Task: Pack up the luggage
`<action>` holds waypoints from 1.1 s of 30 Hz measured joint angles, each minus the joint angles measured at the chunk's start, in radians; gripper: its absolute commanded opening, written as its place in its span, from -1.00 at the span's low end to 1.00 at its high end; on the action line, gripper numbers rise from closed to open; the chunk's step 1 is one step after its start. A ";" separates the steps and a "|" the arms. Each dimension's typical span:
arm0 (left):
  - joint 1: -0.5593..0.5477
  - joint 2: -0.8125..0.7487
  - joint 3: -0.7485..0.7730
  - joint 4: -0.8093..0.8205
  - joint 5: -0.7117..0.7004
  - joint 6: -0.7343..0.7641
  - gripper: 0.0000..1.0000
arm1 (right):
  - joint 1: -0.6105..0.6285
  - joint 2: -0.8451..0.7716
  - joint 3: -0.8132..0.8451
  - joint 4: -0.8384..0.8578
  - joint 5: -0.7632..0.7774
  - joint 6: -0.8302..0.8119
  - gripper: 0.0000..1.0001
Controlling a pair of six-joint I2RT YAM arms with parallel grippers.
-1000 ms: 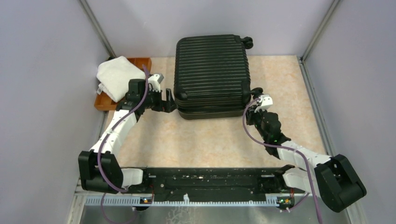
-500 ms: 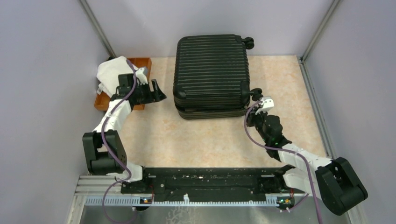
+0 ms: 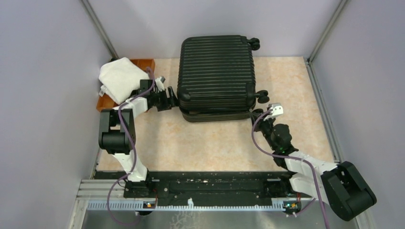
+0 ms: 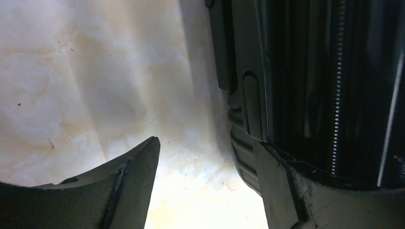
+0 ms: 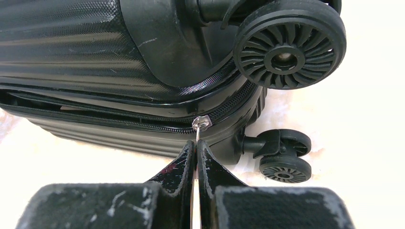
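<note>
"How far was the packing?"

"The black ribbed hard-shell suitcase lay closed at the counter's far edge. My right gripper pinched its silver zipper pull. My left gripper stood open beside the suitcase. The zipping was unfinished, I judged."

Your top view is evenly, softly lit from above: the table reads bright, and the luggage casts only a thin shadow at its near edge. In your left wrist view the luggage sinks to near black, the table glares pale, and the fingers blur close to the lens. Your right wrist view is sharp on the zip pull, which glints; the table at right burns white.
</note>
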 measured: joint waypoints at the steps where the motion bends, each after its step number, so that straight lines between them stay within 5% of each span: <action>1: -0.008 0.010 0.000 0.009 -0.009 -0.002 0.54 | 0.002 0.000 -0.002 0.006 0.000 0.002 -1.00; 16: -0.081 0.013 -0.077 0.175 0.005 -0.079 0.25 | 0.235 0.133 0.042 0.080 0.163 -0.040 -1.00; 33: -0.161 -0.100 -0.150 0.243 0.032 -0.059 0.15 | 0.481 0.536 0.371 0.143 0.126 -0.043 -1.00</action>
